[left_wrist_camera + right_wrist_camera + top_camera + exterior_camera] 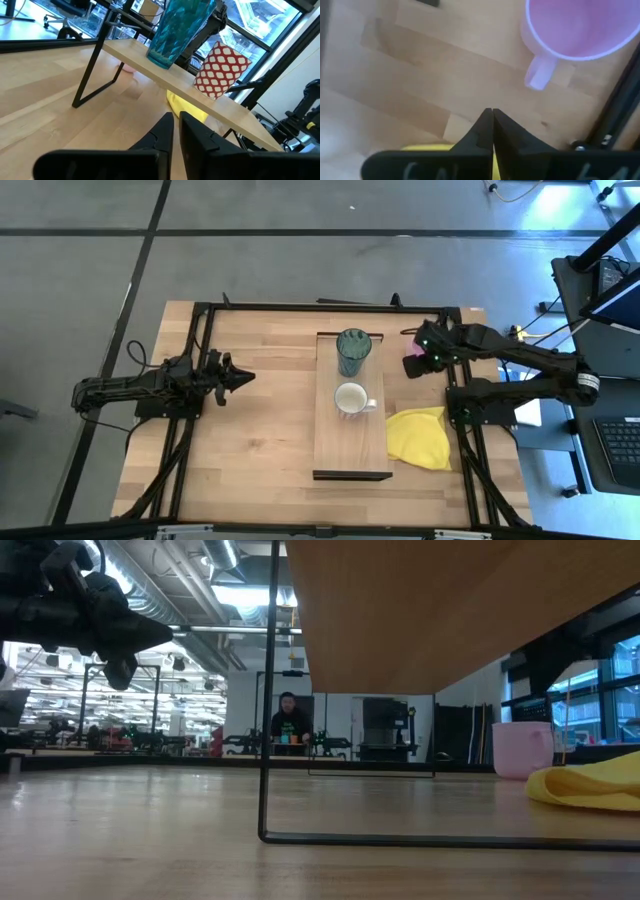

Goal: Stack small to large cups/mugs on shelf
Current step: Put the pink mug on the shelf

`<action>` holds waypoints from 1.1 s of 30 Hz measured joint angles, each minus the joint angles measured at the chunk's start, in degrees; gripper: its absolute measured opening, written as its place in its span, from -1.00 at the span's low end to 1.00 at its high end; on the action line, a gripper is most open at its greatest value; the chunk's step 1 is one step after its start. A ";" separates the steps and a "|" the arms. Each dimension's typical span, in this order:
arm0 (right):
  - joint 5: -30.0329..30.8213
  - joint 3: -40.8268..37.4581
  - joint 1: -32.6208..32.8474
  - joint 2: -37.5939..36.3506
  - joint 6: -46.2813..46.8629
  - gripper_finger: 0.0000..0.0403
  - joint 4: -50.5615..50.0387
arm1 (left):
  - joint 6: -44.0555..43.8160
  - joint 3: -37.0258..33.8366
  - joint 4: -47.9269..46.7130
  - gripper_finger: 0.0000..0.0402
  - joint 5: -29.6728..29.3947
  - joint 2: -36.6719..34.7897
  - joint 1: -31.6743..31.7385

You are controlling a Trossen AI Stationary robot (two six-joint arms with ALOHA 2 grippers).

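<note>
Your shelf (pixel 352 455) stood mid-table, long axis running front to back. The tumbler (pixel 352 352) sat upright at its far end; the white mug (pixel 351 398) stood just in front of it, near the shelf's middle, handle toward the right. From the left wrist view that mug (pixel 221 70) showed a red pattern of white squares on its side. The near end of the shelf was bare wood.

The pink mug (pixel 413 366) was on the tabletop to the right of the shelf, upright, not on it. Your right gripper (pixel 428 350) hung just in front of it, fingers (pixel 485 125) pressed together, holding nothing; the mug's handle (pixel 539 74) pointed toward them in the right wrist view.

A yellow cloth (pixel 420 436) lay crumpled beside the shelf's right edge, nearer the front.

Your left gripper (pixel 240 376) waited over the table's left side, well apart from the shelf, fingers closed and empty.
</note>
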 joint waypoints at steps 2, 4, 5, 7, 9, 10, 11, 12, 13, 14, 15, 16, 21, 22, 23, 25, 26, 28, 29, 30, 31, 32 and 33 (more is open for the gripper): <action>0.03 -2.28 0.48 0.00 2.45 -0.99 2.09 | 0.00 0.00 0.00 -0.90 -0.01 0.01 0.00; 0.96 -4.98 1.12 0.06 5.08 -0.99 4.26 | 0.00 0.00 0.00 -0.91 0.01 -0.01 -0.02; 2.28 -5.99 1.45 0.07 6.26 -0.99 4.79 | 0.00 0.00 0.00 -0.92 -0.01 -0.01 -0.02; 4.50 -7.53 1.90 0.03 7.95 -0.99 6.89 | 0.00 -0.01 0.00 -0.93 -0.01 0.01 -0.01; 6.78 -8.31 2.21 0.03 9.27 -0.99 8.27 | 0.00 0.00 0.00 -0.94 -0.01 0.01 -0.01; 8.24 -8.61 2.33 0.01 9.68 -0.99 9.01 | -0.01 0.00 0.00 -0.95 0.00 -0.01 -0.01; 9.68 -8.89 2.33 0.01 10.10 -0.99 9.91 | -0.02 0.00 0.00 -0.95 0.01 0.01 0.00; 10.46 -9.24 2.33 0.01 10.76 -0.99 10.68 | 0.00 0.00 0.00 -0.96 -0.02 0.01 -0.02; 10.99 -9.66 2.33 0.01 11.02 -0.99 11.08 | 0.00 -0.02 0.00 -0.97 0.01 0.01 -0.02; 11.57 -10.27 2.33 0.01 11.32 -0.99 11.48 | -0.01 0.00 0.00 -0.97 -0.01 0.00 -0.01; 11.64 -11.01 2.33 0.01 12.07 -0.99 12.01 | 0.00 0.00 -0.02 -0.98 0.01 0.00 -0.01; 11.66 -11.89 2.33 0.01 12.69 -0.99 12.53 | 0.00 0.00 0.00 -0.99 0.00 -0.01 0.00; 13.37 -16.02 2.45 0.01 15.59 -0.99 13.64 | 0.00 0.00 0.00 -0.99 0.01 0.00 -0.01; 13.88 -16.41 2.51 0.01 16.09 -0.99 13.59 | 0.00 0.00 0.00 -0.98 -0.01 0.01 0.00; 14.19 -16.50 2.65 0.01 16.49 -0.99 13.53 | 0.00 0.00 0.00 -0.97 0.00 0.00 0.00; 14.57 -16.42 3.02 -0.01 16.54 -0.99 13.98 | -0.01 -0.01 0.00 -0.95 0.00 0.00 -0.02; 14.64 -16.27 3.22 -0.01 16.44 -1.00 13.75 | -0.01 0.00 0.00 -0.93 -0.02 0.01 -0.01; 16.08 -15.79 3.41 -0.01 15.68 -1.00 13.09 | 0.00 -0.01 -0.01 -0.91 0.00 0.01 -0.01; 16.63 -15.46 3.38 -0.02 15.50 -1.00 12.15 | 0.00 0.00 -0.01 -0.90 -0.02 0.01 -0.01; 17.29 -15.22 3.38 -0.04 15.36 -1.00 10.83 | 0.00 0.00 0.00 -0.89 -0.01 0.00 0.00; 17.72 -15.03 3.38 -0.04 15.19 -1.00 9.40 | 0.00 0.00 0.00 -0.88 0.00 -0.01 0.00; 18.24 -14.86 3.38 -0.04 15.16 -1.00 8.06 | 0.00 0.00 0.00 -0.87 0.01 -0.02 0.00; 19.01 -14.68 3.38 -0.04 15.16 -1.00 6.72 | -0.01 0.00 0.00 -0.86 -0.02 -0.02 -0.01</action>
